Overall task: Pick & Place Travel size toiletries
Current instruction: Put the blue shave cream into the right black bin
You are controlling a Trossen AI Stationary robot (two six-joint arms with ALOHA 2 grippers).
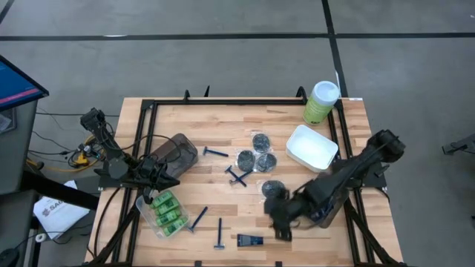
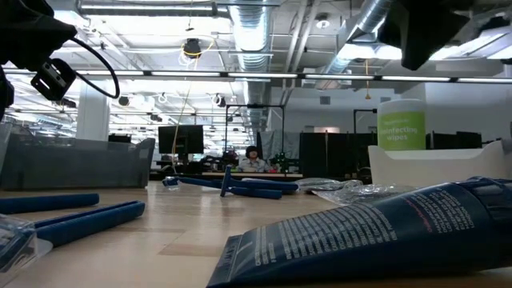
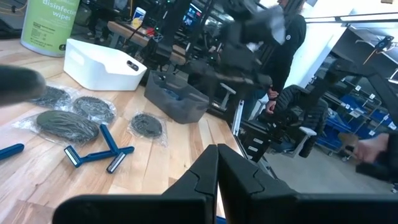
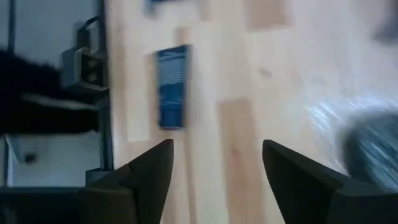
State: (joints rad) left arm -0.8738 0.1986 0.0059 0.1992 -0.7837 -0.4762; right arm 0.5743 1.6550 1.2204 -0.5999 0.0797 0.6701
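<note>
The travel size toiletries lie spread over the wooden table. Bright green mini bottles (image 1: 167,211) lie in a clear tub. Blue-handled razors (image 1: 238,176) and bagged dark round pads (image 1: 255,154) lie mid-table. A dark-blue tube (image 1: 250,240) lies flat near the front edge. My right gripper (image 1: 280,222) hovers open above the table between that tube (image 4: 171,87) and one pad (image 1: 272,188), with nothing between its fingers (image 4: 152,168). My left gripper (image 1: 167,178) waits shut at the table's left side, beside a smoky tub (image 1: 175,153).
A white tub (image 1: 312,147) and a tall pale-green canister (image 1: 320,102) stand at the back right. A grey tub (image 3: 177,99) sits under my right arm near the right edge. Two razors (image 1: 199,217) lie near the front. Black frame rails border the table.
</note>
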